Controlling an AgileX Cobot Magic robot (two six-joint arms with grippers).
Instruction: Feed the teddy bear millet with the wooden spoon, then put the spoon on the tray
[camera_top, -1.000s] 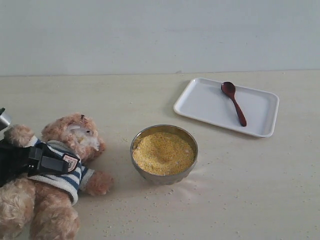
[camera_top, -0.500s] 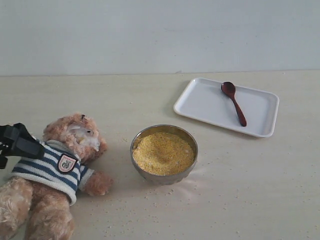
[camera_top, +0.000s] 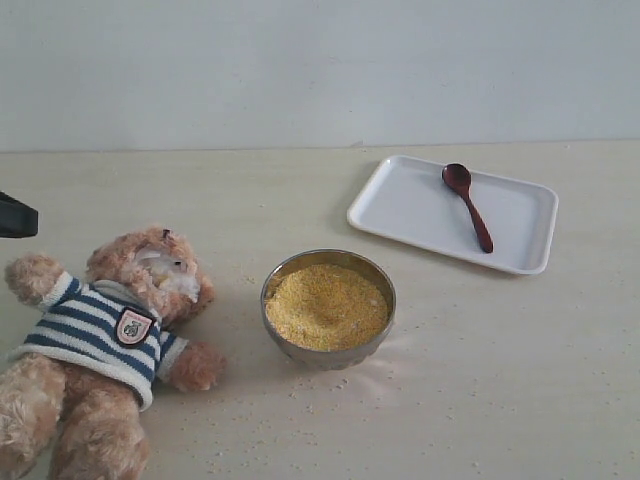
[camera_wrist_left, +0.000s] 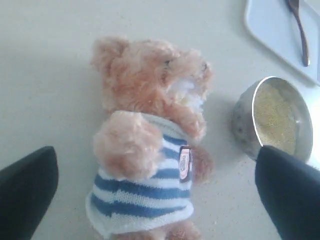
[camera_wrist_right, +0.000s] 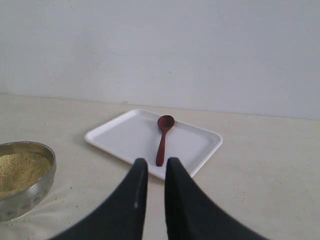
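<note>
While the teddy bear (camera_top: 100, 350) lies on its back on the surface (camera_top: 480, 400), you can see a small badge (camera_top: 132, 326) on its striped shirt, too tiny to read. Your left tool (camera_wrist_left: 156, 155) hangs over it, fingers far apart, holding nothing. Your right tool (camera_wrist_right: 154, 167) has its fingers nearly touching, with nothing between them. The wooden spoon (camera_top: 467, 205) lies on the tray (camera_top: 400, 205). The millet (camera_top: 325, 305) fills the bowl (camera_top: 330, 357) between bear and tray.

- Round shiny metal bowl (camera_top: 330, 358), upright, near the middle of the pale beige table (camera_top: 520, 390).
- Faint glare on the table beside the bowl.
- Plain light grey wall (camera_top: 300, 70) behind, meeting the table's far edge.
</note>
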